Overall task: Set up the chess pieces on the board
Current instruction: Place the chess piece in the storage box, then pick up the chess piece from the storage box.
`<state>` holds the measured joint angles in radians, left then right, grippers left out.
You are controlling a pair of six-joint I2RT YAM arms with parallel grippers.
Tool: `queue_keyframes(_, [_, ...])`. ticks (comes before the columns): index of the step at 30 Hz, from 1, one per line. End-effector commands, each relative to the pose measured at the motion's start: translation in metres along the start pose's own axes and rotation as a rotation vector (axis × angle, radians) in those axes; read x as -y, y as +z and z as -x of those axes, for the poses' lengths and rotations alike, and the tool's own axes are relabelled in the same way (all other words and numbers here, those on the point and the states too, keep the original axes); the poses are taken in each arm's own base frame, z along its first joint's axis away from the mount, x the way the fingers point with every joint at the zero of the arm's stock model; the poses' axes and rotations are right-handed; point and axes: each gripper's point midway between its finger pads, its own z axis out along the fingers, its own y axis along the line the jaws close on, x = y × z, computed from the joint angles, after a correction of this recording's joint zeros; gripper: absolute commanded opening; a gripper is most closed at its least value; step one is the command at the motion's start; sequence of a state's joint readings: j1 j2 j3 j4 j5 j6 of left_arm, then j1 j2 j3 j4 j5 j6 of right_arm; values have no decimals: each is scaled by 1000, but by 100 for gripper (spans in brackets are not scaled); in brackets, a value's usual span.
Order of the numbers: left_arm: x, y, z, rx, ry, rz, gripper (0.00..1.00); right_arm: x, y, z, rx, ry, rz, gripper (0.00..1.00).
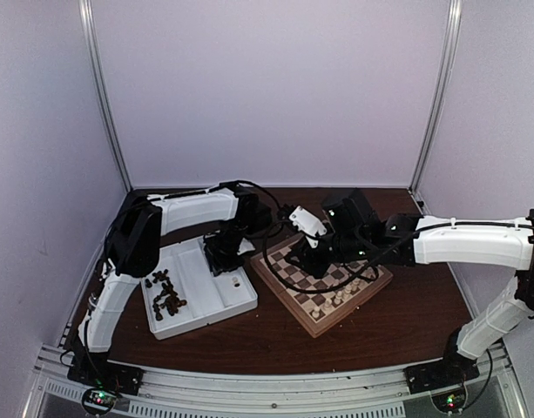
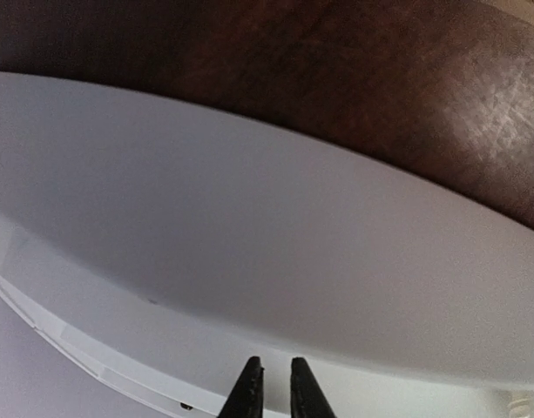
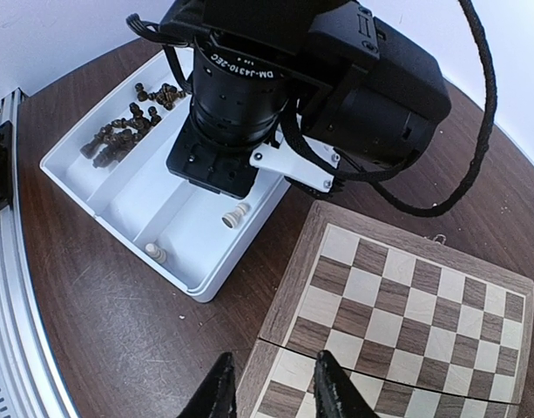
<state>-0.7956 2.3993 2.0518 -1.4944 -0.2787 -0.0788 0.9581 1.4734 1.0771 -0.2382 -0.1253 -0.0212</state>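
The board (image 1: 293,272) lies mid-table, with several cream-white pieces (image 1: 336,296) on its near-right rows. It also shows in the right wrist view (image 3: 406,296). Dark brown pieces (image 1: 166,296) are heaped in the left compartment of the white tray (image 1: 206,318). Two cream pieces, both lying (image 3: 236,213), are in the right compartment. My left gripper (image 2: 276,383) hangs low over the tray floor (image 2: 249,218), its fingers a narrow gap apart with nothing between them. My right gripper (image 3: 271,383) is open and empty above the board's left edge.
The left arm's wrist and camera (image 3: 249,87) hang over the tray (image 3: 197,279), close to the board's far-left corner. A black cable (image 3: 476,131) loops over the table beside the board. Bare brown table (image 3: 101,331) lies between the tray and the rail.
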Motion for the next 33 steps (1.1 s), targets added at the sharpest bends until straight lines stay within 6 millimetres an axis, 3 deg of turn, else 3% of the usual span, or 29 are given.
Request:
queue_keyframes(1, [-7, -11, 2, 17, -16, 16, 18, 3, -7, 6, 29, -5, -23, 31])
queue_keyframes(11, [-12, -58, 15, 279, -104, -24, 33, 2, -4, 9, 17, 10, -18, 32])
queue_keyframes(14, [-20, -69, 12, 388, -166, -15, 35, 15, -8, 15, 50, 83, -88, 34])
queue_keyframes(16, [-27, -79, 6, 476, -227, -6, 32, 27, -15, 18, 95, 153, -153, 39])
queue_keyframes(20, [-46, -110, -9, 700, -403, 8, 22, 34, -28, 22, 157, 248, -169, 64])
queue_keyframes(24, [-61, -124, -23, 852, -626, -54, 15, 46, -29, 27, 158, 347, -187, 58])
queue_keyframes(28, [-53, -122, -22, 914, -707, -181, 12, 62, -28, 33, 76, 452, -277, 52])
queue_keyframes(29, [-46, -119, -18, 927, -700, -251, 12, 65, -29, 39, 55, 452, -297, 52])
queue_keyframes(31, [-29, -115, -6, 967, -702, -436, 13, 73, -31, 32, 3, 457, -354, 51])
queue_keyframes(33, [-12, -108, 1, 953, -724, -585, 19, 69, -32, 36, 39, 434, -319, 52])
